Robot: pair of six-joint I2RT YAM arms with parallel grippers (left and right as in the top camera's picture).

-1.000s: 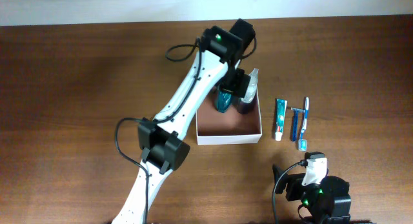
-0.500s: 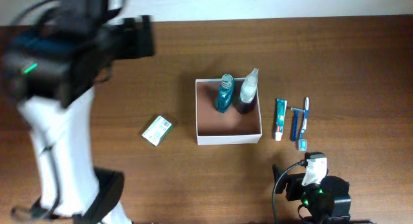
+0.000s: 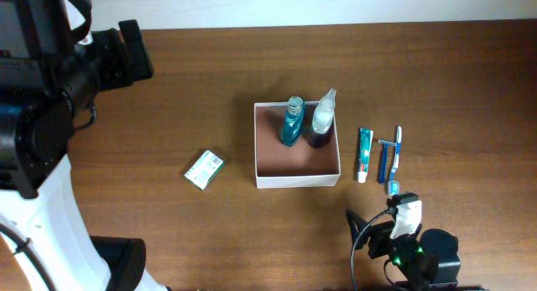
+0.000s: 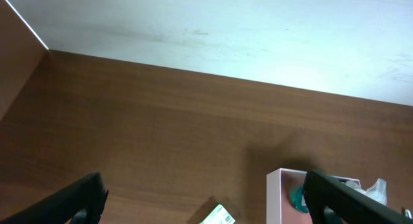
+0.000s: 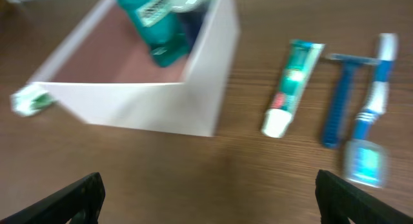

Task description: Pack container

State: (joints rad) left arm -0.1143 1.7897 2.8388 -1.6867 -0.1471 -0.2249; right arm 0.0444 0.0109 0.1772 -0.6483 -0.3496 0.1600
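Observation:
The container (image 3: 297, 181) is a square white-walled box with a reddish-brown inside, at the table's middle. A teal bottle (image 3: 291, 122) and a clear spray bottle (image 3: 323, 115) stand at its far wall. A green-and-white packet (image 3: 204, 169) lies left of it. A toothpaste tube (image 3: 364, 154), a blue razor (image 3: 384, 159) and a toothbrush (image 3: 395, 161) lie right of it. My left gripper (image 4: 203, 185) is open and empty, raised high at the far left (image 3: 126, 56). My right gripper (image 5: 206, 185) is open and empty, near the front edge (image 3: 394, 217), short of the toothbrush.
The right wrist view shows the container's near corner (image 5: 200, 101), the toothpaste (image 5: 290, 85), razor (image 5: 342, 98) and toothbrush (image 5: 371, 130). The left wrist view shows the container's corner (image 4: 277, 192), the packet (image 4: 216, 216) and a white wall (image 4: 226, 30) behind the table.
My left arm has pulled away from over the container to the far left and risen, uncovering the packet. Both bottles stay in the container. The right gripper has shifted slightly.

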